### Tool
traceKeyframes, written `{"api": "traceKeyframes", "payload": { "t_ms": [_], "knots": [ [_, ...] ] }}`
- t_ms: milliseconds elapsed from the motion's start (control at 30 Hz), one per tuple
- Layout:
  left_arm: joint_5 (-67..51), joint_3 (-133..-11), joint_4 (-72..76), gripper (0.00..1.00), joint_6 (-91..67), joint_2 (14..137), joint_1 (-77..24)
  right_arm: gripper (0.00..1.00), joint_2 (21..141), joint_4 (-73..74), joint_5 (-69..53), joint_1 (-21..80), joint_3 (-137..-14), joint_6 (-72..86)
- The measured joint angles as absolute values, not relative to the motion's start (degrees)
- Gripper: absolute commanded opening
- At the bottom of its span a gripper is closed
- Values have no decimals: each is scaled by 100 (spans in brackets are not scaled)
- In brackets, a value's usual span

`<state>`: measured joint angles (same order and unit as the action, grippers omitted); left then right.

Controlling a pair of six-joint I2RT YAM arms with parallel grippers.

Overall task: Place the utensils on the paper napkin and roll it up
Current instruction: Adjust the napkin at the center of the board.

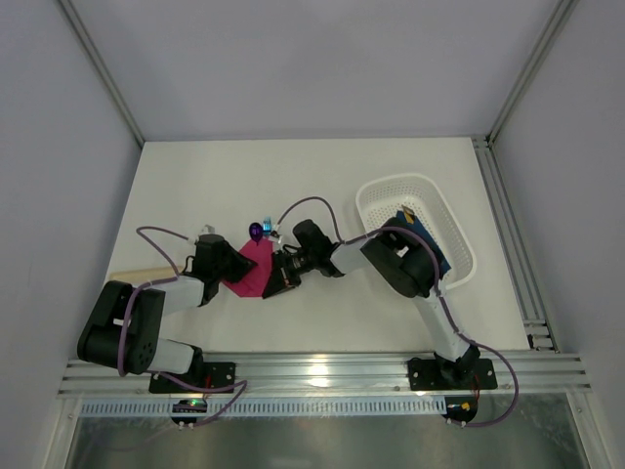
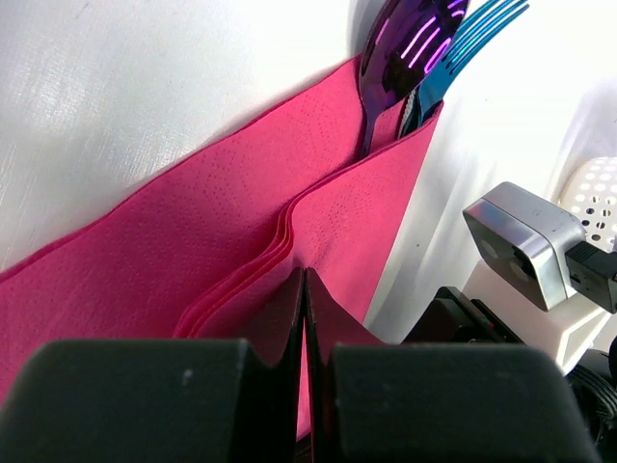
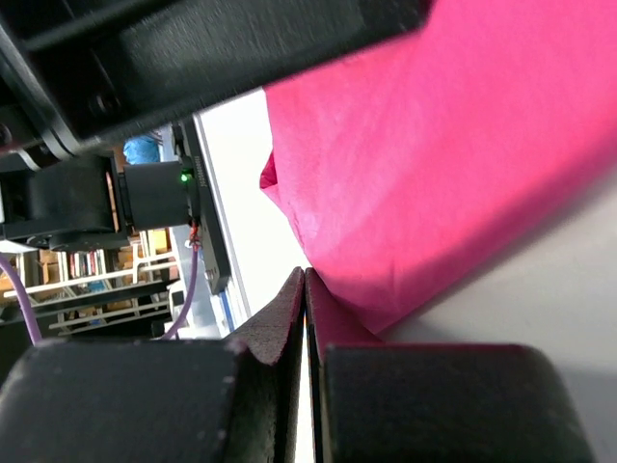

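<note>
Both end effectors are closed: the left gripper (image 2: 305, 282) pinches a folded edge of the paper napkin (image 1: 250, 272) on the table (image 1: 391, 322), the right gripper (image 3: 305, 280) is shut at the opposite edge with its hold unconfirmed, and the utensils (image 2: 410, 53) protrude from the fold's far end.

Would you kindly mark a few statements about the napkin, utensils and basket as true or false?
1. The paper napkin is folded over the handles of the utensils. True.
2. The white basket sits left of the napkin. False: it sits to the napkin's right.
3. The left gripper is shut on the napkin's edge. True.
4. The spoon head is wrapped out of sight. False: it pokes out of the fold.
</note>
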<state>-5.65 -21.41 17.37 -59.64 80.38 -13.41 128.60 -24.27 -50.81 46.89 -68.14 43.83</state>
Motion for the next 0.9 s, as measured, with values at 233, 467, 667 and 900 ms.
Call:
{"api": "traceKeyframes", "payload": {
  "t_ms": [233,467,667,900],
  "knots": [
    [-574,-2147,1684,0,-5957,8007,-1341,4,12342,-1496,-4709,4602,-6630,3787],
    [-567,-2147,1518,0,-5929,7915,-1341,4,11821,-506,-4370,4504,-7039,3205],
    [-567,-2150,1505,0,-5907,7909,-1341,4,12027,-32,-4239,4488,-8064,2974],
    [-569,-2163,1490,0,-5837,7909,-1341,4,12785,292,-3935,4491,-8892,2965]
  ]
}}
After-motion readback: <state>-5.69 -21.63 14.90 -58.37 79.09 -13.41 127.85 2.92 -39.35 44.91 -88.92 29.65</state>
